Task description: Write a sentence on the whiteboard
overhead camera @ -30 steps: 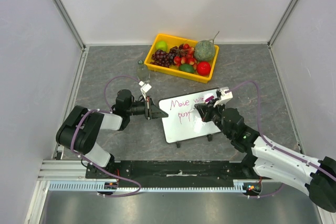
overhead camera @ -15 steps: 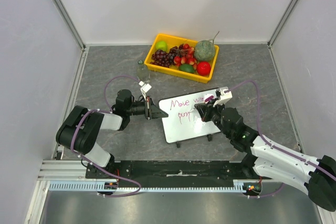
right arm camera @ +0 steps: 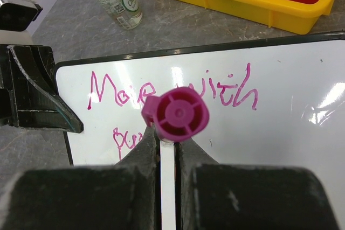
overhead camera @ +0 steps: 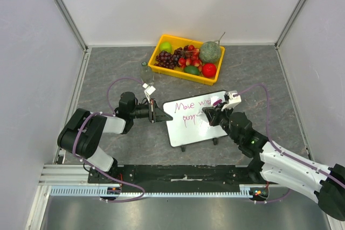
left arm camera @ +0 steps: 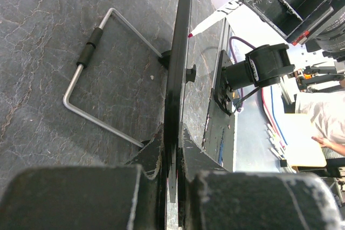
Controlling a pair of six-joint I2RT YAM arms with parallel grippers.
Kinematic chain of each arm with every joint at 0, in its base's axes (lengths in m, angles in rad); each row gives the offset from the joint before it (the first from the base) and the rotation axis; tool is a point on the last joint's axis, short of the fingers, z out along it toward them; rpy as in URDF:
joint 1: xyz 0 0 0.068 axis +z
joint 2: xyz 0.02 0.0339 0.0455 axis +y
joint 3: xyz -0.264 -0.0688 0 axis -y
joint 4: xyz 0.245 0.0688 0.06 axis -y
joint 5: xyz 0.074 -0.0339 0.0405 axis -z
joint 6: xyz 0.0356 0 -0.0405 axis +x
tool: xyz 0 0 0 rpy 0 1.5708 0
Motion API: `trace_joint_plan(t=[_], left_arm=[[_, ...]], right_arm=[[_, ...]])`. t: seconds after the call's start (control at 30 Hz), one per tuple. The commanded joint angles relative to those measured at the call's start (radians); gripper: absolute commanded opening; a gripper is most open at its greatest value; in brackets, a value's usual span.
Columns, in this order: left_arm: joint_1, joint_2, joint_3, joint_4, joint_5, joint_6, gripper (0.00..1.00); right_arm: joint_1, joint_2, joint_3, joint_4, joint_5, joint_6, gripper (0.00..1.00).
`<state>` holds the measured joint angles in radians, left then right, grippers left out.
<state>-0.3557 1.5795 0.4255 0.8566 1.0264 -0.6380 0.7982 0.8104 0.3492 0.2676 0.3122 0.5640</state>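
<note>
Grey stone-look table (overhead camera: pixel 118 63) w/ pale walls on three sides. Both arms reach in from the near edge. The L arm bends in from the left side and the R arm stretches up from the bottom right.

The whiteboard (overhead camera: pixel 186 130) sits mid-table betw. the two arms, a bit skewed, its right end nearer the back. It is glossy white w/ a thin black rim. The left wrist view sees it edge-on (left arm camera: pixel 180 52), w/ a bent wire leg (left arm camera: pixel 91 46) folded out on the table beside it.

A yellow tray (overhead camera: pixel 178 74) sits behind the board, apart from it, holding a green melon (overhead camera: pixel 210 51), a red apple (overhead camera: pixel 209 69) and dark grapes (overhead camera: pixel 166 58). A clear bottle (overhead camera: pixel 144 71) stands just left of the tray, upright.

The left gripper (overhead camera: pixel 156 112) is at the board's left edge. In its wrist view the jaws (left arm camera: pixel 171 149) are pinched tight on that rim. The right gripper (overhead camera: pixel 211 116) hangs over the board's upper right part, fingers clamped on a marker (right arm camera: pixel 176 113), w/ the magenta cap end facing the cam. The marker tip (left arm camera: pixel 207 22) is angled down, right at the white face; can't tell for sure if it touches.

The sentence (right arm camera: pixel 233 91) is thin magenta cursive in two lines. The top one reads approx. "Move with". The lower one is just a few letters at the left, partly hidden behind the marker.
</note>
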Motion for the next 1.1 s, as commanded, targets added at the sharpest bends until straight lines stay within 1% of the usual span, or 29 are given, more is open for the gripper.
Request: trace_joint_plan(t=[0.0, 0.13, 0.43, 0.57, 0.83, 1.07], left_arm=[[-0.019, 0.017, -0.002, -0.074, -0.019, 0.092, 0.02], [-0.017, 0.019, -0.001, -0.076, -0.019, 0.09, 0.02], [-0.017, 0.02, -0.001, -0.079, -0.02, 0.092, 0.02], [-0.019, 0.019, -0.001, -0.079, -0.02, 0.093, 0.02], [-0.019, 0.019, -0.001, -0.08, -0.023, 0.093, 0.02], [-0.02, 0.019, -0.001, -0.079, -0.022, 0.097, 0.02]], right_arm=[[-0.004, -0.028, -0.021, -0.005, 0.001, -0.012, 0.0], [-0.005, -0.033, -0.029, -0.001, -0.018, -0.004, 0.0], [-0.005, 0.027, -0.023, 0.065, -0.055, 0.037, 0.0], [-0.005, 0.015, -0.016, 0.084, -0.056, 0.056, 0.0], [-0.036, -0.069, 0.004, 0.039, -0.075, 0.079, 0.0], [-0.066, -0.06, 0.01, 0.012, -0.056, 0.053, 0.0]])
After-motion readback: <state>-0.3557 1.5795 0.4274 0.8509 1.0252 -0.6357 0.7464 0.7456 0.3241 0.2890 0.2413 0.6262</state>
